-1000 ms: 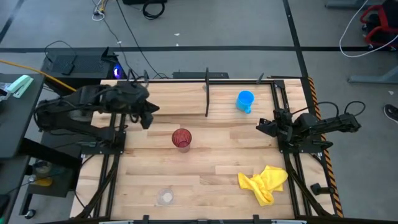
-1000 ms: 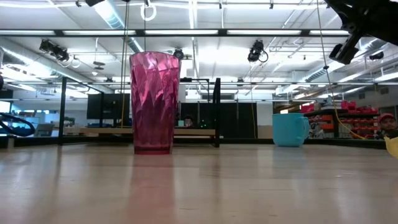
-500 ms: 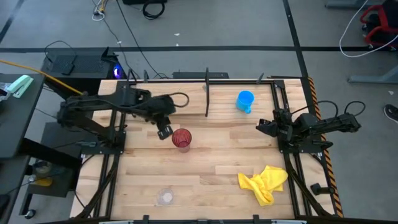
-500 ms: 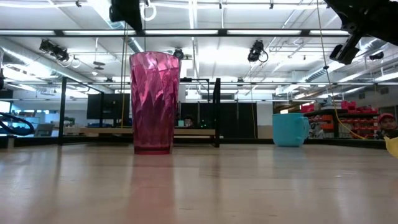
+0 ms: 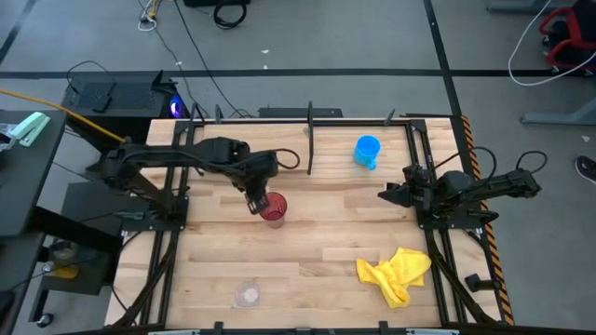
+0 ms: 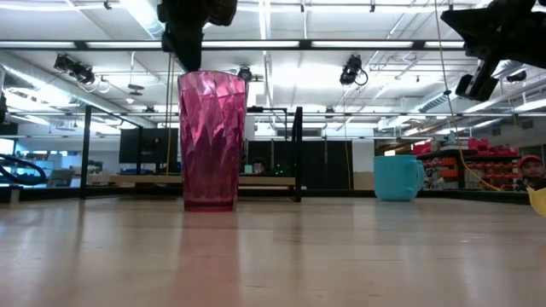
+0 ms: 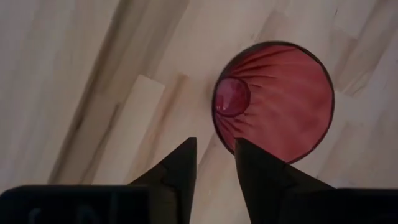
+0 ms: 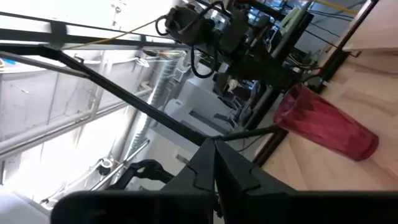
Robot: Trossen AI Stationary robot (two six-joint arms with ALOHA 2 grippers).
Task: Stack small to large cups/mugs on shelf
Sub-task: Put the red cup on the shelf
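Note:
The dark red tumbler (image 5: 273,209) (image 6: 212,141) stands upright on its base mid-table. My left gripper (image 5: 253,199) (image 7: 214,146) hovers open just above the tumbler's left rim (image 7: 219,127), pointing down, one finger over the mouth and one outside. The blue cup (image 5: 367,151) (image 6: 398,177) stands at the far right. The clear cup (image 5: 247,295) stands near the front edge. The black wire shelf (image 5: 310,140) (image 6: 297,153) is at the far edge. My right gripper (image 5: 384,195) (image 8: 214,146) waits shut at the right, above the table.
A crumpled yellow cloth (image 5: 396,272) lies at the near right. Black frame rails (image 5: 438,233) run along both table sides. Bare wood (image 5: 317,242) lies between the tumbler and the cloth.
My left gripper has swung from the far left toward the table's middle and come down over the tumbler's left rim. My right gripper has barely moved. The cups have stayed where they were.

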